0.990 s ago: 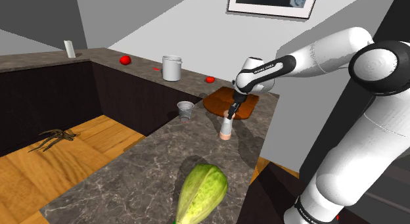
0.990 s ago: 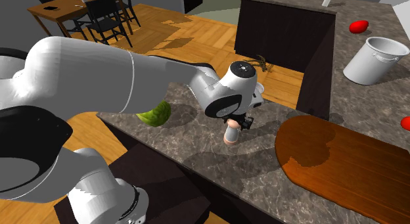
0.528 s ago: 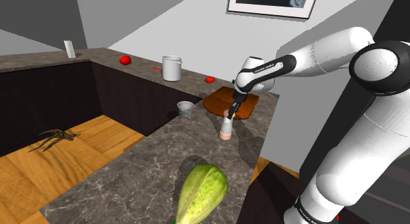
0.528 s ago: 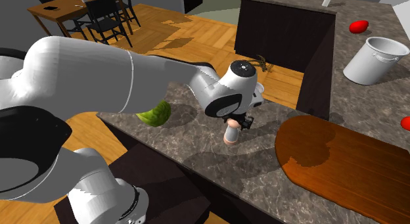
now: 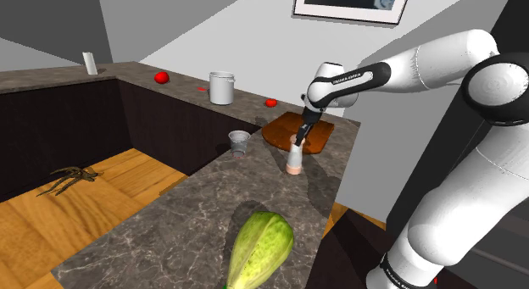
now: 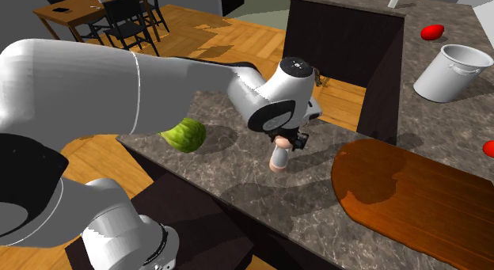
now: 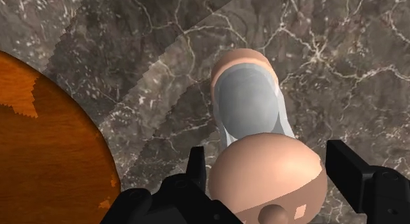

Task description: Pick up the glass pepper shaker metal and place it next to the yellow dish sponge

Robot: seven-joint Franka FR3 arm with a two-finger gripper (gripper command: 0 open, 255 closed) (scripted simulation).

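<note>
The pepper shaker (image 5: pixel 294 158) has a clear body with a pinkish-tan cap and base. It stands upright over the dark marble counter (image 5: pixel 195 211), just in front of the round wooden board (image 5: pixel 288 129). My black gripper (image 5: pixel 297 141) comes down on it from above and is shut on its cap. In the wrist view the gripper (image 7: pixel 269 169) has a finger on each side of the cap, and the shaker (image 7: pixel 246 104) hangs below toward the counter. From the second exterior view the shaker (image 6: pixel 279 158) sits under the gripper (image 6: pixel 287 142), base just off the stone.
A small clear cup (image 5: pixel 240 141) stands toward the shoulder view's left of the shaker. A large yellow-green gourd (image 5: pixel 258 249) lies at the near end of the counter. A white pot (image 5: pixel 221 87) and red tomatoes (image 5: pixel 161 77) sit far back. The counter drops to a wooden floor.
The gripper has risen a little and shifted toward the wooden board, carrying the shaker with it. The arm's forearm has lifted higher.
</note>
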